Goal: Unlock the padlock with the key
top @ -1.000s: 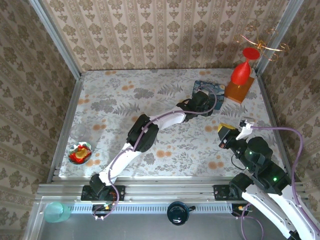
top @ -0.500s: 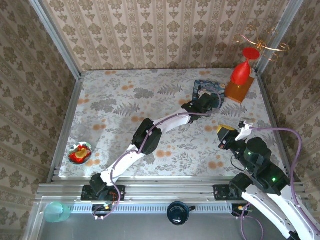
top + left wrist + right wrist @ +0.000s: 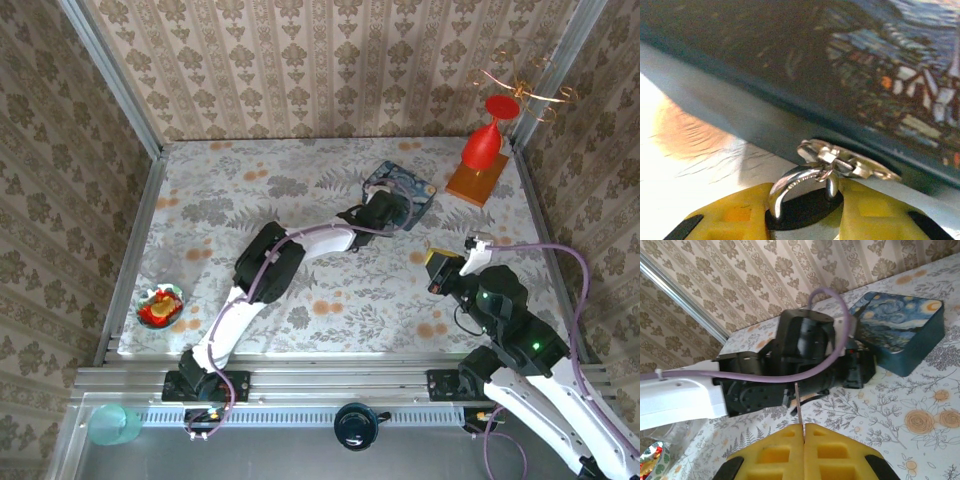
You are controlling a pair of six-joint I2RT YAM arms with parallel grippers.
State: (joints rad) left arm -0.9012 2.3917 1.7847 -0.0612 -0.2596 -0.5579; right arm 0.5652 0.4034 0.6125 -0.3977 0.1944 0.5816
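The padlock (image 3: pixel 805 214) is a small black block with a silvery loop (image 3: pixel 790 182), and the loop is hooked through the metal latch (image 3: pixel 847 162) of the blue swirl-painted tin (image 3: pixel 400 185). My left gripper (image 3: pixel 807 200) is shut on the padlock, with a yellow finger (image 3: pixel 730 217) pressed against each side of its black body. In the top view the left gripper (image 3: pixel 390 208) sits at the tin's near side. My right gripper (image 3: pixel 803 427) is shut on the key (image 3: pixel 797 405), whose thin blade sticks up edge-on toward the left arm. It hangs to the right (image 3: pixel 438 270), well short of the tin.
An orange block with a red funnel-shaped piece (image 3: pixel 478 165) stands at the back right corner. A small bowl of red and green bits (image 3: pixel 160 306) lies near the left edge. Wallpapered walls close in three sides. The left arm (image 3: pixel 790 365) stretches across the table's middle.
The left jaws closed on the padlock. The left arm then drew back leftward, dragging and turning the tin. The right gripper shifted slightly left, still holding the key.
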